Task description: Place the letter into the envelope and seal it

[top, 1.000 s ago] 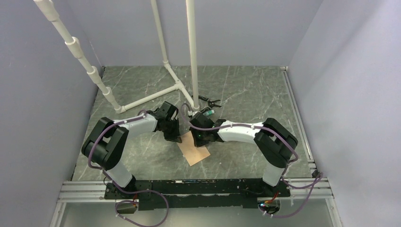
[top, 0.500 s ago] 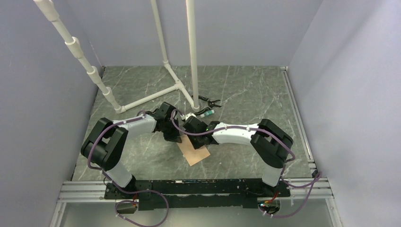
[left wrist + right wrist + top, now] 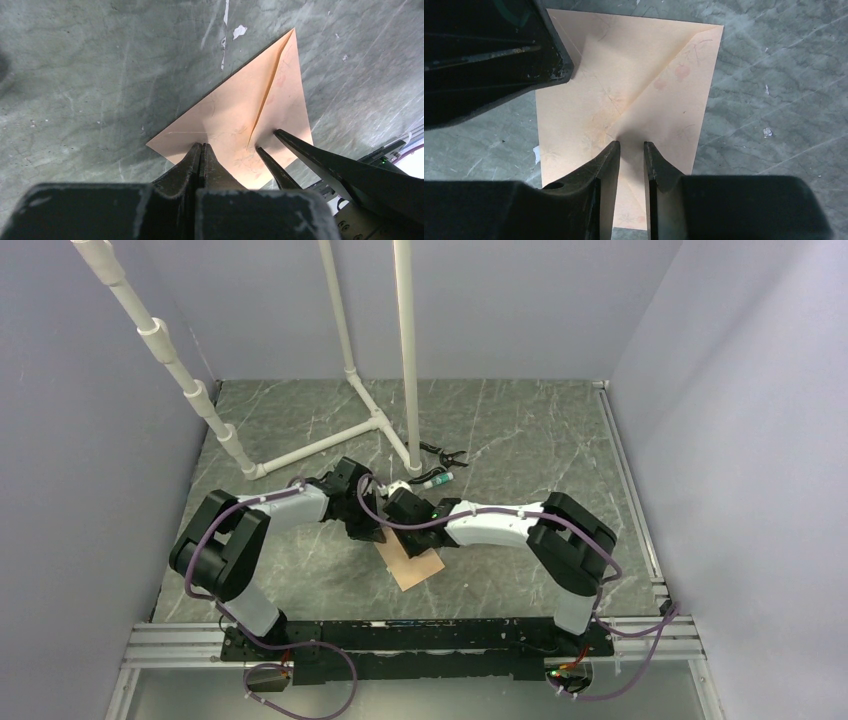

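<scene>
A peach-tan paper envelope point(image 3: 412, 562) lies flat on the grey marbled desk point(image 3: 500, 430), mid-frame. The left jaws are fully closed, tips at its edge. The right jaws stand slightly apart over it, holding nothing.

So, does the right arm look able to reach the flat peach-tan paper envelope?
Likely yes: the right gripper hangs over the envelope, jaws slightly apart; the shut left gripper sits at a different corner, leaving the way free.

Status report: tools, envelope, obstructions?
Left tool shut, tips on envelope. Right tool slightly open above it. Envelope flat on table, looks closed, no loose letter seen. Nothing blocking.
</scene>
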`<state>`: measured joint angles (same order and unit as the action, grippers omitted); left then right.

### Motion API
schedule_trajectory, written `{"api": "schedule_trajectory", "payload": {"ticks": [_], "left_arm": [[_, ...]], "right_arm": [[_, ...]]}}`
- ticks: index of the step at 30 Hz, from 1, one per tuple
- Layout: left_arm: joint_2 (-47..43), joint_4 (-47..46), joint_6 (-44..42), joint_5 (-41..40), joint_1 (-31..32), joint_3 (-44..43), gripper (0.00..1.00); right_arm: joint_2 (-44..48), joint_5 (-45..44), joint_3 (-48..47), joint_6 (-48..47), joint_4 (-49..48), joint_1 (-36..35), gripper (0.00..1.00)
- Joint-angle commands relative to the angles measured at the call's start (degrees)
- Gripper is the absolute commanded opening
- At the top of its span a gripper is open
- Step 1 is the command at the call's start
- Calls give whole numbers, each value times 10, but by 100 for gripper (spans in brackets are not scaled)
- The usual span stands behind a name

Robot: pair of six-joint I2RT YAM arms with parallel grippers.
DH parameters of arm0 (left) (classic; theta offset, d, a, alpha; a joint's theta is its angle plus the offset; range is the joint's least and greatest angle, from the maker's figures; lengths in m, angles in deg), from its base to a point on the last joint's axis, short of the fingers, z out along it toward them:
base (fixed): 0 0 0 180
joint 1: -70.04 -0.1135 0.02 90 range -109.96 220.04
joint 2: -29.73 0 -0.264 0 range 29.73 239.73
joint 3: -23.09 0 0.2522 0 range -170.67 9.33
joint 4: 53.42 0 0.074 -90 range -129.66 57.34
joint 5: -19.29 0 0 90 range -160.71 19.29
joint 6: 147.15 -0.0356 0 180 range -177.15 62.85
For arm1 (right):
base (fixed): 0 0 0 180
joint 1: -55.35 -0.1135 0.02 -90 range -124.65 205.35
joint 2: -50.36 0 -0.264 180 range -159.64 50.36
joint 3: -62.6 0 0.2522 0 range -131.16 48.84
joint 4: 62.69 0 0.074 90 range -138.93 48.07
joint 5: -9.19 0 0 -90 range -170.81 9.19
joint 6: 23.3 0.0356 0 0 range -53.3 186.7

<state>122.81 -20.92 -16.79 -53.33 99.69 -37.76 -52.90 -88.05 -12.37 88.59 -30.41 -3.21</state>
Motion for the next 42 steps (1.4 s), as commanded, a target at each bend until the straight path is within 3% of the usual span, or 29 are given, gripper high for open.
{"api": "schedule_trajectory", "payload": {"ticks": [1, 13, 28, 42], "left_arm": [[3, 13, 7, 2, 4, 23, 2], [-5, -9, 24, 26, -19, 57, 2], [-1, -5, 19, 25, -21, 55, 3], [12, 0, 17, 25, -21, 45, 2]], "right_arm": [[-84, -20, -3, 11, 14, -17, 28], [-132, -9, -15, 48, 71, -30, 25], [5, -27, 19, 15, 76, -21, 26], [36, -12, 53, 1, 82, 5, 28]]}}
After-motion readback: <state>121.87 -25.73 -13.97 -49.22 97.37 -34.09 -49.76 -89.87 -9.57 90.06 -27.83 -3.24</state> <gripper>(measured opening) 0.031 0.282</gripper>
